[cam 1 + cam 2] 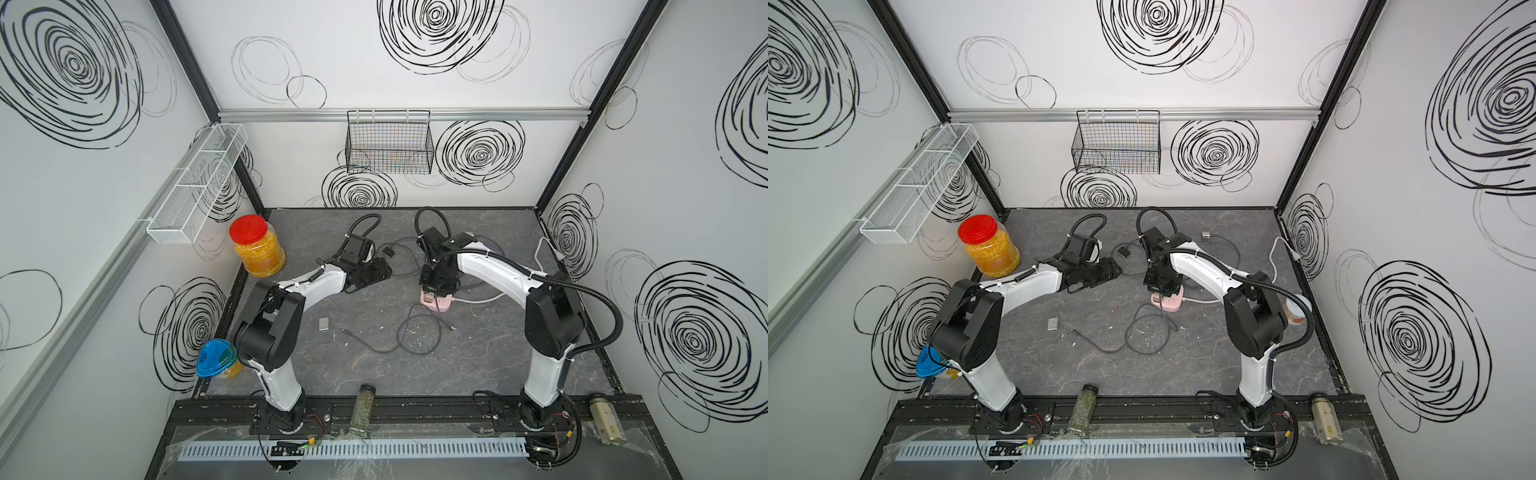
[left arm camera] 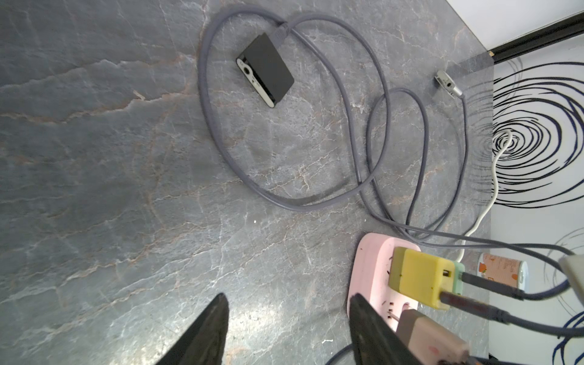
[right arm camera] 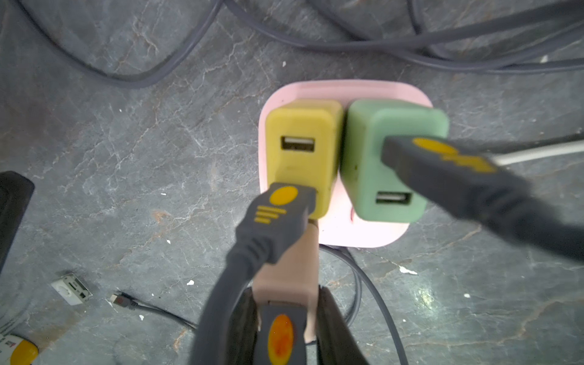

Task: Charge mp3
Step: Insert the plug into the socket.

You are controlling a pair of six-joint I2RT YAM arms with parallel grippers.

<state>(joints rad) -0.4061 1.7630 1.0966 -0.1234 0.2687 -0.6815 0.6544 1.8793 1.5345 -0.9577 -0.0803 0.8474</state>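
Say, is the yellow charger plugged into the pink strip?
Plugged in: the yellow charger stands seated on the pink strip, beside the green charger.

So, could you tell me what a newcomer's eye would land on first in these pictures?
Probably the pink strip mid-table, with a yellow charger and a green charger plugged in side by side, and the right hand gripping a peach charger right at it. Next come the red-lidded jar at the table's far left corner and the black swirls on the walls.
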